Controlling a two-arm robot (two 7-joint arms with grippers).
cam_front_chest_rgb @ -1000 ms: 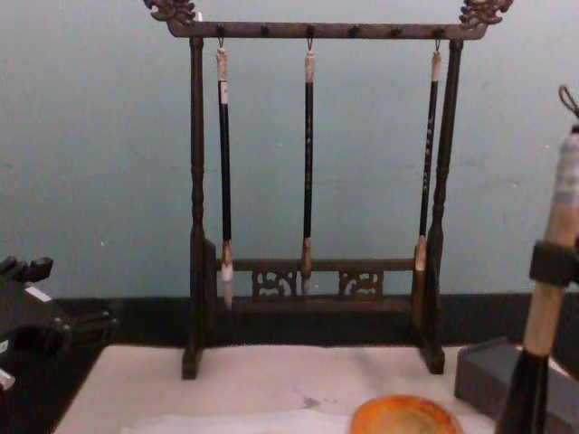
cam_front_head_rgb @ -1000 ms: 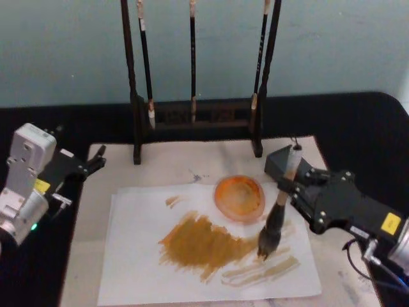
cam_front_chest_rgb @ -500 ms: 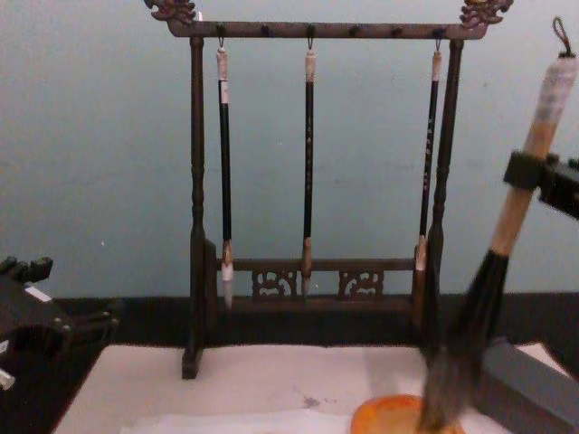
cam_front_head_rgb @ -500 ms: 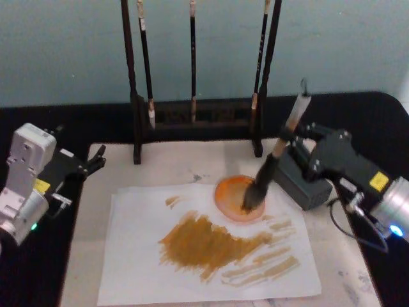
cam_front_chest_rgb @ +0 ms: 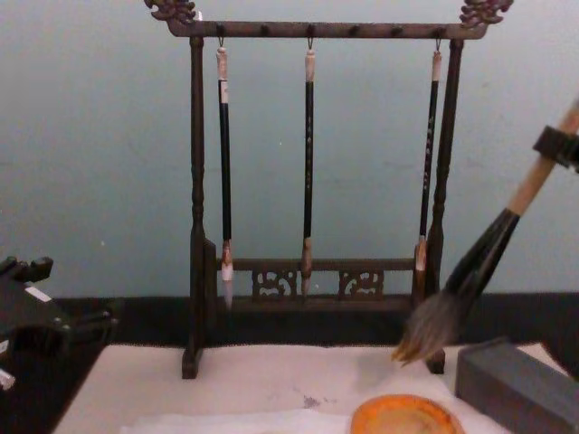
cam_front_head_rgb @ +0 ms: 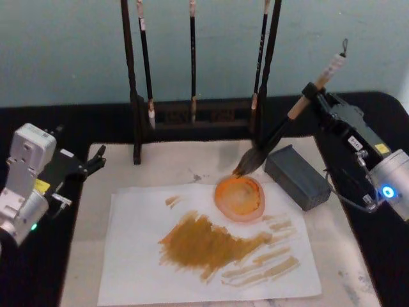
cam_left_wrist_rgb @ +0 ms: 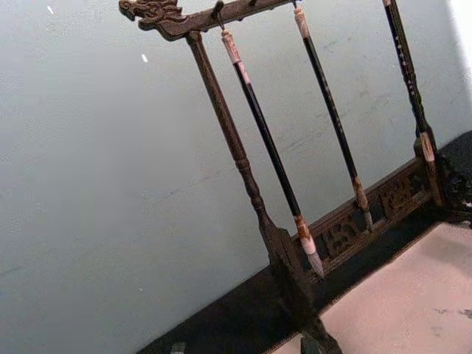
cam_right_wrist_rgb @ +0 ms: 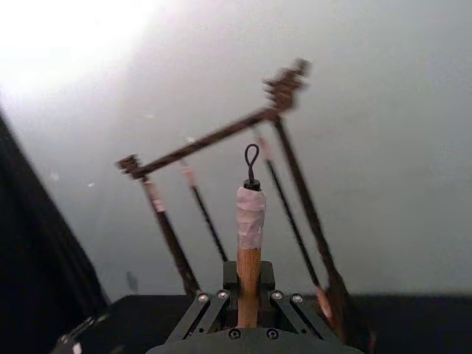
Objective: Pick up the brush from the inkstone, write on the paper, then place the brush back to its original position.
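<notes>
Above mat [cam_front_head_rgb: 166, 167], between orange dish [cam_front_head_rgb: 239, 198] and inkstone [cam_front_head_rgb: 297, 176]: brush [cam_front_head_rgb: 275, 133], airborne, tilted.
Right gripper [cam_front_head_rgb: 311, 91]: pinching brush handle.
Change: tuft has left the dish; strokes on paper [cam_front_head_rgb: 140, 256] look done, return to inkstone likely next.
Left gripper [cam_front_head_rgb: 89, 163]: parked left.

Head high, chest low; shared rack [cam_front_head_rgb: 192, 120]

Dark wooden rack [cam_front_head_rgb: 192, 121] with three thin hanging brushes [cam_front_head_rgb: 192, 57], cream mat [cam_front_head_rgb: 166, 163] beneath, orange dish [cam_front_head_rgb: 239, 197] in front

Soft, even light falls on the mat [cam_front_head_rgb: 172, 163], shadows faint; white glare blooms at eleven o'clock in the right wrist view.
</notes>
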